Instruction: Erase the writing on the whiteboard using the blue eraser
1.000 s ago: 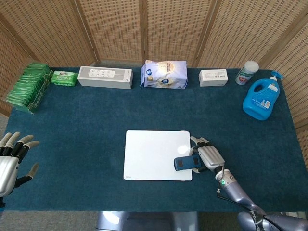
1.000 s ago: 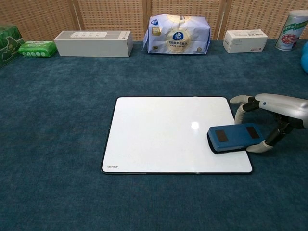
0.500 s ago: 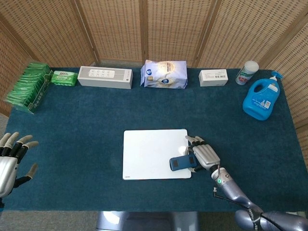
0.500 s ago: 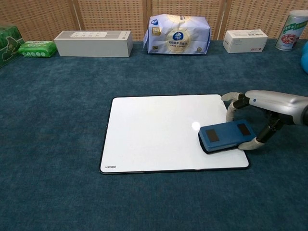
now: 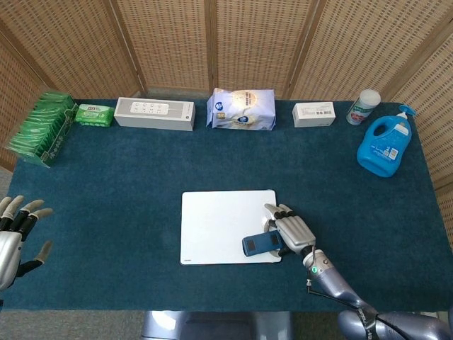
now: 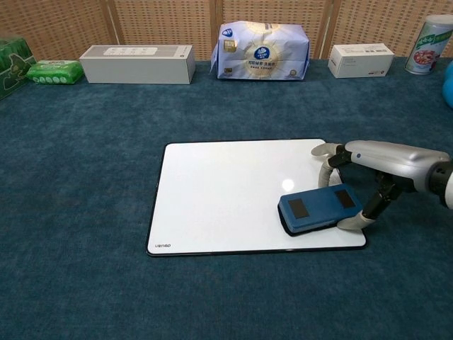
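The whiteboard [image 5: 219, 225] [image 6: 226, 191] lies flat on the blue cloth near the table's front; its surface shows no writing. My right hand [image 5: 291, 231] [image 6: 368, 166] grips the blue eraser [image 5: 260, 244] [image 6: 318, 207], which rests on the board's near right corner. My left hand [image 5: 15, 230] hovers at the far left edge of the head view, fingers spread and holding nothing; the chest view does not show it.
Along the back edge stand a green packet rack [image 5: 41, 127], a green wipes pack [image 5: 93, 114], a white box [image 5: 154, 113], a tissue pack [image 5: 241, 109], a small white carton [image 5: 314, 113], a canister [image 5: 363, 106] and a blue detergent bottle [image 5: 384, 146].
My right hand has slid the eraser leftward and nearer along the board's front right area. The board itself shifted slightly left. My left hand stayed at about the same height.
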You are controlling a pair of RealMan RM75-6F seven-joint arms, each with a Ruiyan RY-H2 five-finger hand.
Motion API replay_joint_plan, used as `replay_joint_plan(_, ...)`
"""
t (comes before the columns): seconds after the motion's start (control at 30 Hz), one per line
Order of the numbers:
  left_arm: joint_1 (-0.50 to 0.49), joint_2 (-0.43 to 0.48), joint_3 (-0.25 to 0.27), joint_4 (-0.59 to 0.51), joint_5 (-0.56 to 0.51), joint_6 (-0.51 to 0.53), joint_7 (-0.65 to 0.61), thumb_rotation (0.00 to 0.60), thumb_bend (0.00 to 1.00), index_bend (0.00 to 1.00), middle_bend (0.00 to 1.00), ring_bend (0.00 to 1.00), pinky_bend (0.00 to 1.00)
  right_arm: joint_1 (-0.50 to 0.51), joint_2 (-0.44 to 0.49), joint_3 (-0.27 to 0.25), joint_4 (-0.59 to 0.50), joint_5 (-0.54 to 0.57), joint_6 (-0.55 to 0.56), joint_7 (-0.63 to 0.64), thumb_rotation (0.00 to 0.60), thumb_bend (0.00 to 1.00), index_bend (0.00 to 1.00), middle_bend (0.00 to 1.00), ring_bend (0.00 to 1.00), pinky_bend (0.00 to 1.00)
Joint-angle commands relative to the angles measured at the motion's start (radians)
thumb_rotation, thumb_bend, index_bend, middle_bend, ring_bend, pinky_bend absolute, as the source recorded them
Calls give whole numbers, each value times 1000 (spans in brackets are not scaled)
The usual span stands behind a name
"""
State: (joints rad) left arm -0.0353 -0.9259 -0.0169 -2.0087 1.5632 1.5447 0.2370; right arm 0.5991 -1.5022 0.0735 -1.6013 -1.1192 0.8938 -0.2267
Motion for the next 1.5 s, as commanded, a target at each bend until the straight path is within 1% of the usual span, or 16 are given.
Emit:
replay_joint_plan(0.03,0,0,0,-1,1,1,1,600,428,251,203,50,0,3,-7,1,11,-1,-6,9,600,219,742,48,0,0)
replay_joint_plan(0.57,7,1,0,-10,1,10,14,600,428,251,201,40,0,57,-13,48,98,14,-68,50,600,220,748,49,0,0)
replay_joint_plan(1.0,12,3,0,-13,3,16,19,600,428,251,200,40,0,87,-17,69,136,21,-95,74,600,222,749,51,0,0)
replay_joint_plan(1.23,18,11,2,-15,10,26,14,600,428,251,200,40,0,92,-32,61,170,29,-111,91,600,224,750,54,0,0)
replay_joint_plan(1.5,15,8,0,-11,17,21,6,600,428,251,199,40,0,51,-9,28,110,23,-55,74,600,224,747,68,0,0)
